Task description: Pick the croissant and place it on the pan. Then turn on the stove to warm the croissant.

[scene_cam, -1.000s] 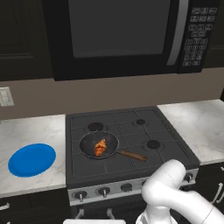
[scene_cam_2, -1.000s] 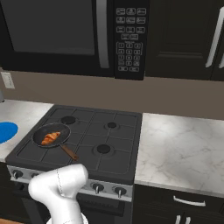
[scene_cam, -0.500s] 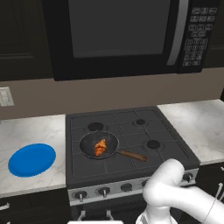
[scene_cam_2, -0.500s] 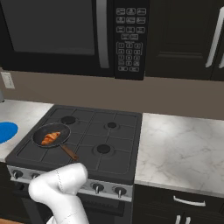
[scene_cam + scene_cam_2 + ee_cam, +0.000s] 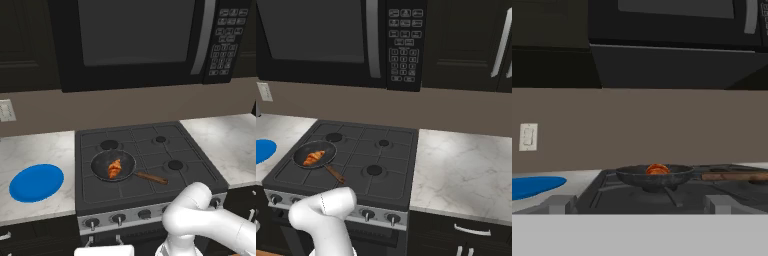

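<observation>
The golden-orange croissant (image 5: pixel 115 168) (image 5: pixel 314 157) (image 5: pixel 657 169) lies inside the dark grey pan (image 5: pixel 101 169) (image 5: pixel 302 152) (image 5: pixel 652 178), which sits on the front left burner of the black stove (image 5: pixel 150 150) (image 5: pixel 386 160) (image 5: pixel 612 195). The pan's wooden handle (image 5: pixel 151 177) (image 5: pixel 335 174) (image 5: pixel 734 176) points toward the stove's front right. My gripper (image 5: pixel 639 205) is low in front of the stove, level with its top and looking at the pan from the front. Its fingertips (image 5: pixel 562 204) stand wide apart with nothing between them. Round knobs (image 5: pixel 119 218) (image 5: pixel 367 215) line the silver front strip.
A flat blue plate (image 5: pixel 36 182) (image 5: pixel 262 150) (image 5: pixel 534 185) rests on the marble counter (image 5: pixel 30 155) left of the stove. A black microwave (image 5: pixel 135 40) (image 5: pixel 331 40) hangs above it. More counter (image 5: pixel 466 170) lies to the right. My white elbow (image 5: pixel 192 212) (image 5: pixel 323 210) covers part of the knob strip.
The arm's elbow has shifted slightly in front of the stove. The croissant and pan have stayed where they were.
</observation>
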You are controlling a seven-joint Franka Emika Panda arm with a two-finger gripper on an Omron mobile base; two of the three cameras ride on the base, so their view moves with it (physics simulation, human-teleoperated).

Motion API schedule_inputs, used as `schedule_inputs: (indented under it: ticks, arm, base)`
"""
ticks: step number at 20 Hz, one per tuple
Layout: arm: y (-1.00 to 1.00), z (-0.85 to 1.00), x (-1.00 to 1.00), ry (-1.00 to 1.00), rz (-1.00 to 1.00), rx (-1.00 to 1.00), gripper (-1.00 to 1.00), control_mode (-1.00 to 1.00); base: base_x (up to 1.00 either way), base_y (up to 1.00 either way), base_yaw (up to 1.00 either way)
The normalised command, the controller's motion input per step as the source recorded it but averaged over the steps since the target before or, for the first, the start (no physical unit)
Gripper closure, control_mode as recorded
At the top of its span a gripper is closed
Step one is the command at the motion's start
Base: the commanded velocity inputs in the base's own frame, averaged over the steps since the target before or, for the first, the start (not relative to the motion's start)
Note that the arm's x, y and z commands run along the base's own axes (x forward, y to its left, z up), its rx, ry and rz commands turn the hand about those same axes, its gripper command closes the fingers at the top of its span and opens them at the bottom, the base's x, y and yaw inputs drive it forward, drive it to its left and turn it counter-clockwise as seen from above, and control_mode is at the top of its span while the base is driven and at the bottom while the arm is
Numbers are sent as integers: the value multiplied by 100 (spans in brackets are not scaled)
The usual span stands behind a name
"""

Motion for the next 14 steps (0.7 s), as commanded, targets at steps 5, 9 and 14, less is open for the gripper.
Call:
schedule_inputs:
  ticks: [5,9,14]
  arm:
    - [20,-39,13,-3,-4,-1,-100,-100]
    - [12,-39,15,-8,-5,-1,-100,-100]
    - [1,-27,34,-8,-5,-2,-100,-100]
  base:
    - [0,0,0]
    - [0,0,0]
    - [0,0,0]
